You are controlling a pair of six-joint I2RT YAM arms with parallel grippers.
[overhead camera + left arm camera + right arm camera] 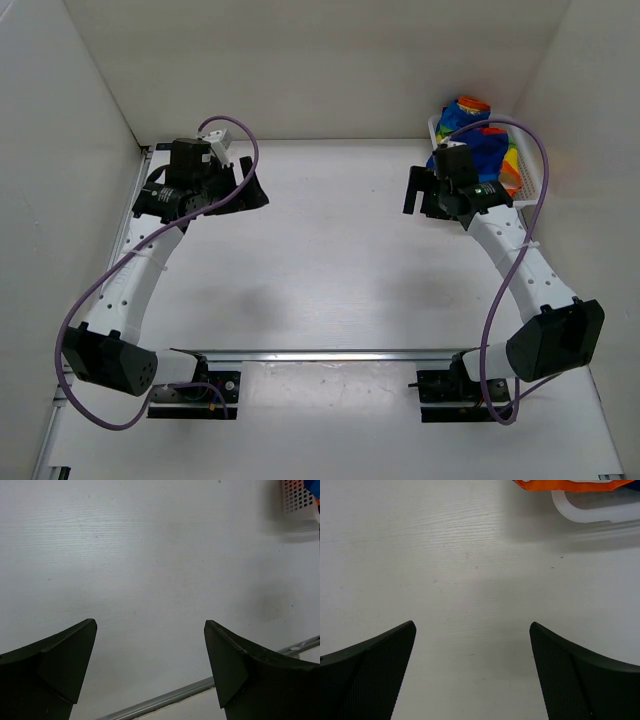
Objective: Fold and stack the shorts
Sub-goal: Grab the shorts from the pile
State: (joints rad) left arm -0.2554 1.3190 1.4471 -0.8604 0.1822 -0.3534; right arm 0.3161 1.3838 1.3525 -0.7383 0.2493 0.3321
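The soft cloth shorts (480, 150), rainbow-striped and largely dark blue, lie bunched inside the white mesh plastic basket (533, 178) in the far right corner of the white table (330, 260). The right gripper (413, 192) hovers over the table just left of the basket, apart from the shorts. Its jaws are spread wide and empty, and its arm reaches forward towards the basket. The left gripper (252, 186) is well apart from the basket, likewise wide and holding nothing.
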